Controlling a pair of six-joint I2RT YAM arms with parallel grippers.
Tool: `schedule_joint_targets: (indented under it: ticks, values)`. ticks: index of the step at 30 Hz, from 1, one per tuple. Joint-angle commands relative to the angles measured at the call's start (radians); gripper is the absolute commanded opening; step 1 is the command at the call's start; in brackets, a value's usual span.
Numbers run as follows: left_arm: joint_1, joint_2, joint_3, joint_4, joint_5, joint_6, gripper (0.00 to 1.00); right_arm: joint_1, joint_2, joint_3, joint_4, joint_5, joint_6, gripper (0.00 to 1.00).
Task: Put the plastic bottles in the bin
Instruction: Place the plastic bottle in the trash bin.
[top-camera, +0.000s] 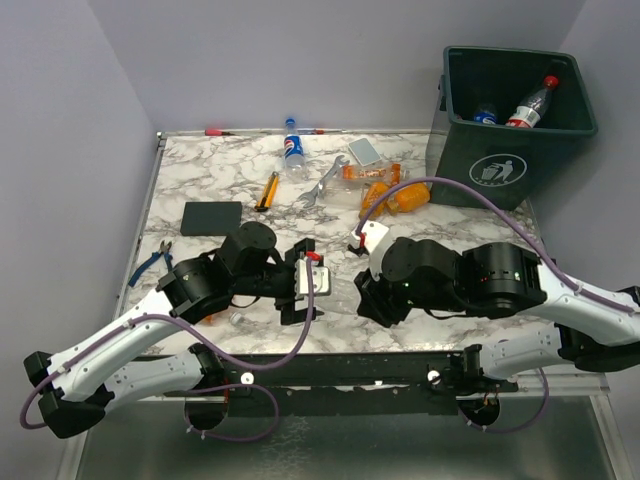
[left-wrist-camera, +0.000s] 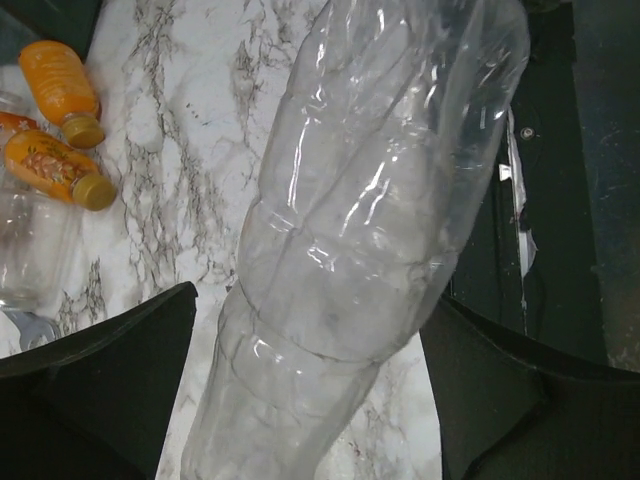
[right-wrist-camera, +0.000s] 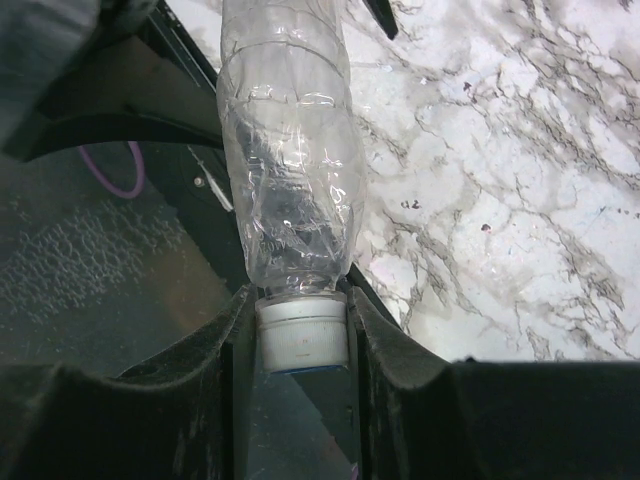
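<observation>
One crinkled clear plastic bottle (right-wrist-camera: 288, 170), white-capped.

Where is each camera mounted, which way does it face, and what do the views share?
Top external: above and behind the bases, looking down on the marble table and bin; the left arm and right arm show.
Left wrist: on the left arm, looking down past its open jaws at a clear bottle and orange bottles.
Right wrist: on the right arm, looking along jaws shut on that bottle's white cap.
Shared: both wrist views show the clear bottle.
</observation>
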Motion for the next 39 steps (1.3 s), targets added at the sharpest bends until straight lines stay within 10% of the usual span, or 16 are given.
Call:
schedule_joint_targets:
  ticks: [1,10,14,19,27,39]
  values:
    - [-0.004,0.023,-0.019,0.042,-0.033,-0.004,0.86,0.0,-0.009,0.054,0.032,-0.052,-0.029,0.0]
    - [-0.005,0.018,-0.037,0.133,-0.015,-0.069,0.44,-0.001,-0.015,0.088,0.07,-0.061,-0.022,0.03]
    - [-0.004,-0.019,-0.067,0.249,-0.038,-0.151,0.26,-0.001,-0.036,0.097,0.134,-0.021,-0.02,0.67]
    - [-0.004,-0.074,-0.149,0.461,-0.057,-0.328,0.1,-0.001,-0.164,-0.007,0.402,0.085,-0.051,0.88]
    - [-0.006,-0.123,-0.465,1.166,-0.173,-0.987,0.06,-0.001,-0.517,-0.611,1.345,0.185,-0.195,0.94]
    - [-0.015,-0.165,-0.534,1.263,-0.223,-1.085,0.0,-0.001,-0.335,-0.62,1.52,0.508,-0.18,0.94]
